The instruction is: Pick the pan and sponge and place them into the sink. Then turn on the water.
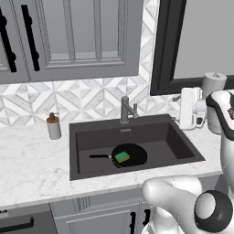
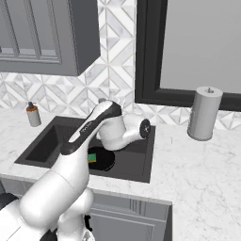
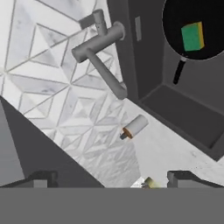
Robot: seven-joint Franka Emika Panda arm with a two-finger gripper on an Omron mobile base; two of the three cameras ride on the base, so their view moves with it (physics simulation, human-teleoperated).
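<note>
The marble counter [image 1: 32, 169] runs beneath grey wall cabinets [image 1: 73, 39] and a patterned tile backsplash [image 1: 91, 98], with a dark-framed window [image 2: 188, 47] to the right. Set into the counter is the sink [image 1: 178, 146], a dark rectangular basin, and the grey faucet [image 1: 125, 109] stands at its back edge; no stream falls from its spout. The white arm [image 2: 89, 129] reaches over the basin's right side, the hand raised near the right rim and turned toward the faucet. The pan [image 1: 135, 154] lies flat on the sink floor, its thin handle pointing left in the left base view. The sponge [image 1: 122, 157], green on top, rests inside the pan on its left part. A grey paper towel roll [image 2: 204, 113] stands upright on the counter right of the sink, well apart from it, and a small soap dispenser [image 1: 54, 126] stands on the counter just left of the basin. In the hand view the gripper [image 3: 111, 180] holds nothing, its two dark fingertips [image 3: 186, 178] spread wide apart, with the faucet ahead of them.
</note>
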